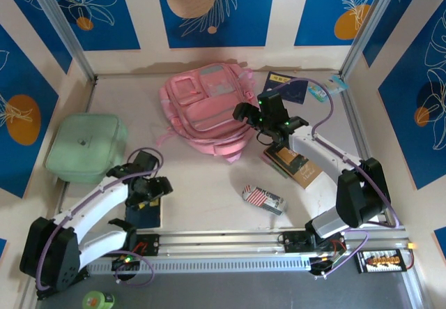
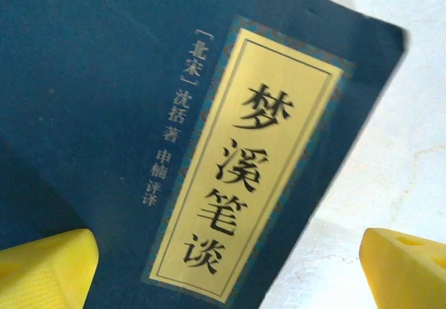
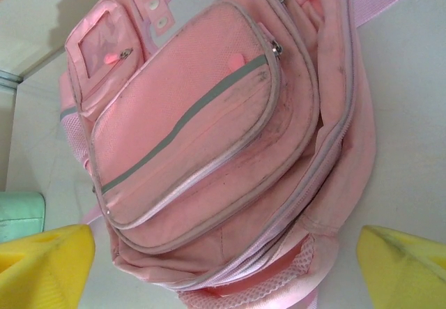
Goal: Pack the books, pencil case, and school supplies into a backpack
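Note:
The pink backpack [image 1: 205, 107] [image 3: 209, 127] lies flat at the back middle with its zips shut. My right gripper [image 1: 256, 117] [image 3: 226, 267] hovers open over the backpack's right edge, nothing between its yellow fingertips [image 3: 45, 264]. My left gripper [image 1: 148, 196] [image 2: 230, 274] stands open just above a navy book [image 1: 143, 217] [image 2: 125, 114] with a pale title label [image 2: 244, 155], at the front left. A tan-and-black notebook [image 1: 301, 167] lies under the right arm. The striped pencil case [image 1: 263, 199] rests front centre. Another navy book [image 1: 289, 86] lies at the back right.
A mint-green flat case [image 1: 87, 145] sits at the left. Small cyan items [image 1: 318, 93] lie near the back right corner. Metal frame rails [image 1: 279, 239] border the table's front and sides. A green tape roll [image 1: 97, 300] sits below the front rail.

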